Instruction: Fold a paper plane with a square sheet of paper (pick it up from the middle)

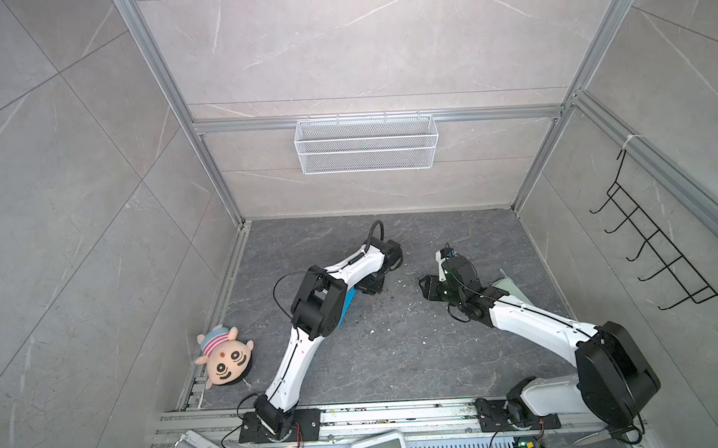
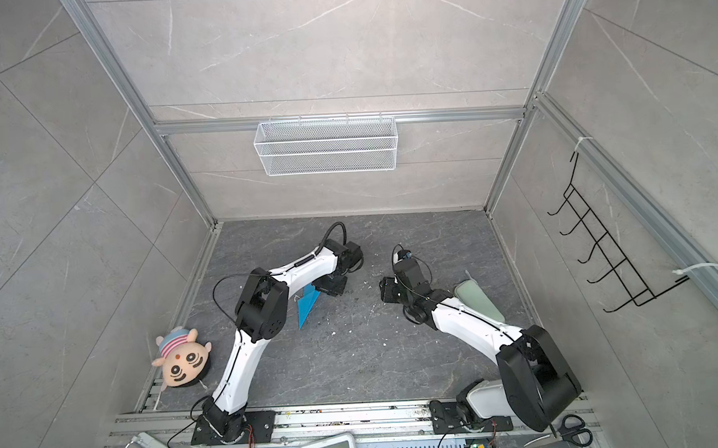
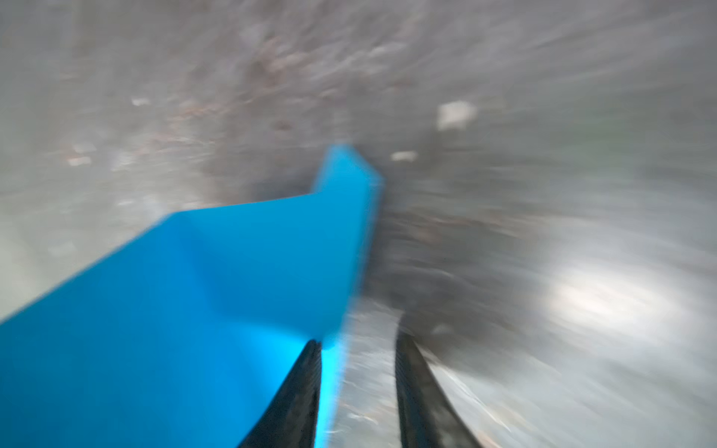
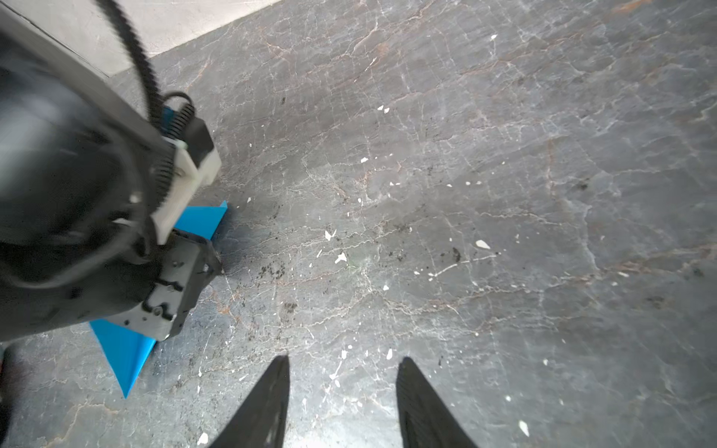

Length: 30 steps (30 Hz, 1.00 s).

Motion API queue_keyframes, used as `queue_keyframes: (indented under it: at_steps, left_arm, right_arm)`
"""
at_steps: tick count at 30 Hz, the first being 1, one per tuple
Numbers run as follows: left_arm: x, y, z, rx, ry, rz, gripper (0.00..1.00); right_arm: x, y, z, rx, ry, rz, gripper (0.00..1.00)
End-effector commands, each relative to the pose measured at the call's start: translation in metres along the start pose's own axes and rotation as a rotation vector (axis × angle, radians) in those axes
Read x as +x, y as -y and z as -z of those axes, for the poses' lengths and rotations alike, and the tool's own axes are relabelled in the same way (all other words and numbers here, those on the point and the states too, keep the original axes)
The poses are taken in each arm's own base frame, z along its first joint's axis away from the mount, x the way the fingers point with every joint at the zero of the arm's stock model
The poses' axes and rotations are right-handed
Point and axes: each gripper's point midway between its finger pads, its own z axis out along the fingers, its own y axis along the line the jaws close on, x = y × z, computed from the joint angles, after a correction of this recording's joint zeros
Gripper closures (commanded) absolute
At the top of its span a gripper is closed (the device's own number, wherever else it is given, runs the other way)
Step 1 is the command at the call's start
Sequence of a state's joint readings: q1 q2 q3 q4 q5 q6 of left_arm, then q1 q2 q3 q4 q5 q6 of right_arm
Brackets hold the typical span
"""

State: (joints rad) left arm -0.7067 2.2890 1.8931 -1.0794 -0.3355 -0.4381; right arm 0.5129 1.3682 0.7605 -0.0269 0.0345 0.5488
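Observation:
The square sheet of paper shows as a bright sky-blue folded paper plane [image 2: 307, 307] with a sharp point, on the dark floor under my left arm; in a top view only a sliver of the plane [image 1: 346, 313] shows. My left gripper [image 2: 330, 287] sits over the middle of its long side. In the blurred left wrist view the left gripper [image 3: 359, 343] has its jaws apart, and the plane [image 3: 194, 294] rests against the inner side of one finger. My right gripper [image 4: 344, 360] is open and empty over bare floor, well to the right of the plane [image 4: 124, 357].
A plush doll [image 1: 225, 360] lies at the floor's left edge. A pale green object [image 1: 510, 291] lies partly under my right arm. A white wire basket [image 1: 366, 143] hangs on the back wall and a black hook rack [image 1: 657, 241] on the right wall. Scissors [image 2: 571, 431] lie at the front right.

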Motion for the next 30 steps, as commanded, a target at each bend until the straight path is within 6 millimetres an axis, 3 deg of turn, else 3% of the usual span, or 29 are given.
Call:
queue_keyframes:
  at_steps: [1, 4, 6, 10, 16, 22, 30]
  left_arm:
    - [-0.013, 0.048, 0.085, 0.452, 0.137, 0.085, 0.56]
    - [-0.011, 0.065, 0.123, 0.693, 0.198, 0.137, 0.51]
    - [-0.007, 0.063, 0.138, 0.776, 0.232, 0.164, 0.49]
    - [0.009, 0.025, 0.143, 0.837, 0.321, 0.274, 0.47]
    - [0.05, -0.043, 0.089, 0.581, 0.372, 0.334, 0.45]
    - [0.062, -0.059, 0.042, 0.438, 0.292, 0.307, 0.52]
    - [0.06, -0.071, 0.002, 0.337, 0.23, 0.385, 0.69]
  right_arm:
    - [-0.003, 0.009, 0.007, 0.032, 0.029, -0.036, 0.52]
    - [-0.002, 0.01, 0.006, 0.025, 0.033, -0.05, 0.51]
    - [-0.001, 0.005, 0.004, -0.002, 0.021, -0.046, 0.51]
    - [0.005, -0.017, -0.004, -0.112, -0.034, -0.016, 0.5]
    - [0.017, -0.047, -0.026, -0.262, -0.138, -0.032, 0.47]
    - [0.021, -0.068, -0.041, -0.359, -0.197, -0.062, 0.47]
    - [0.042, -0.104, -0.05, -0.5, -0.324, -0.075, 0.47]
